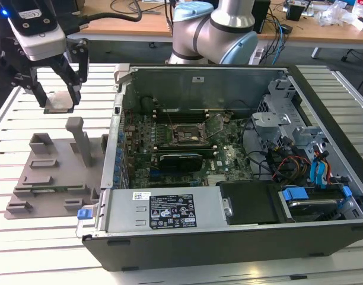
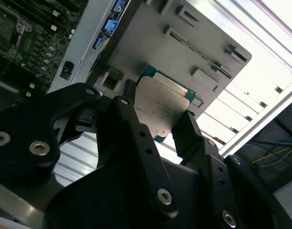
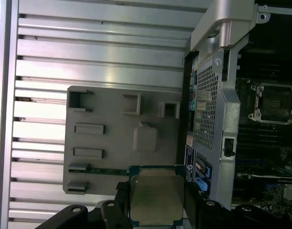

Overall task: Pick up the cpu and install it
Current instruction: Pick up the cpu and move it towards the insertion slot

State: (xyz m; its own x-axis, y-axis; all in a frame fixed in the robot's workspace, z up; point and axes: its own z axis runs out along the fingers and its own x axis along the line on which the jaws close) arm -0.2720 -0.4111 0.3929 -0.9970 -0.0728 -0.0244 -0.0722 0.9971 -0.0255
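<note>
My gripper [image 1: 57, 98] hangs in the air above the slatted table at the exterior view's left, shut on the cpu [image 1: 58, 104]. The cpu is a flat square chip with a silver-grey top [image 3: 156, 199] and a green edge, held level between the two black fingers [image 2: 186, 131]. It shows in both wrist views, its top [image 2: 160, 107] facing the cameras. The motherboard socket [image 1: 184, 134] lies open inside the computer case, to the exterior view's right of the gripper. The socket's metal frame [image 3: 274, 102] also shows in the first wrist view.
A grey plastic fixture [image 1: 57, 172] with upright posts and slots sits on the table just below the gripper. The open computer case [image 1: 229, 154] has a raised metal side wall [image 1: 113, 142] between fixture and motherboard. Drive bays and cables [image 1: 306, 160] crowd the case's right end.
</note>
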